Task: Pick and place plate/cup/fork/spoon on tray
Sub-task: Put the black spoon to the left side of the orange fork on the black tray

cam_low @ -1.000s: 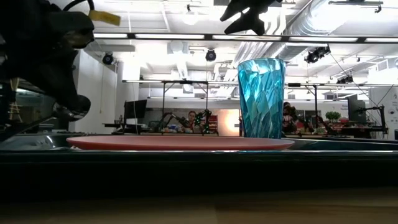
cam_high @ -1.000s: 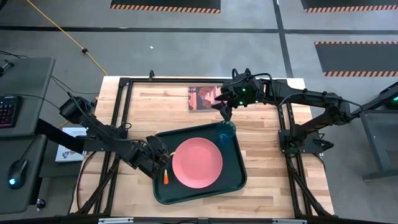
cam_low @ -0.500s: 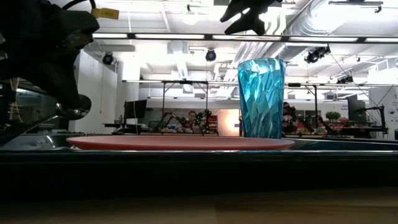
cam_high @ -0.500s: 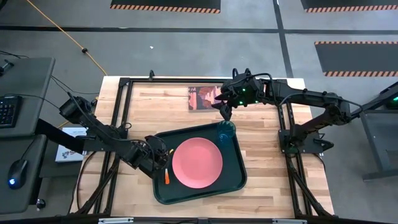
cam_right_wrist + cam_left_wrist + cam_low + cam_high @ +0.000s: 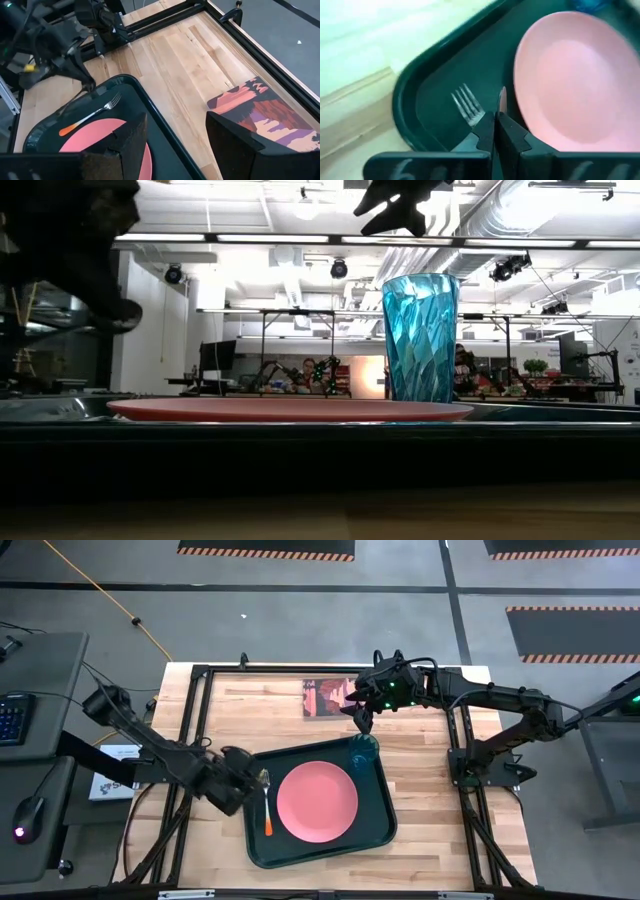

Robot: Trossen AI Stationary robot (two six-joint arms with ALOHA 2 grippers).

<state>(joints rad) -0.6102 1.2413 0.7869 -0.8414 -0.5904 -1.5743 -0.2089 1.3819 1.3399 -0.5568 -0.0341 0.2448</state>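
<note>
The dark green tray (image 5: 383,825) lies mid-table. The pink plate (image 5: 317,802) lies flat in its middle. The teal cup (image 5: 363,750) stands upright in its far right corner, and also shows in the low view (image 5: 420,338). The orange-handled fork (image 5: 266,808) lies flat on the tray floor left of the plate, tines (image 5: 466,104) toward the far edge. My left gripper (image 5: 243,787) is shut on the spoon, raised over the tray's left rim. My right gripper (image 5: 363,723) is open and empty, high above the cup's far side. The spoon's tip shows between my left gripper's fingers.
A square picture card (image 5: 325,697) lies on the wood beyond the tray, also in the right wrist view (image 5: 265,115). Bare wood lies right of the tray and along the near edge. The black frame rails (image 5: 195,710) run along the table's sides.
My left gripper has drawn back from over the fork toward the table's left edge and has risen. The whole fork now shows on the tray, lying where it was. My right gripper, the cup and the plate have kept still.
</note>
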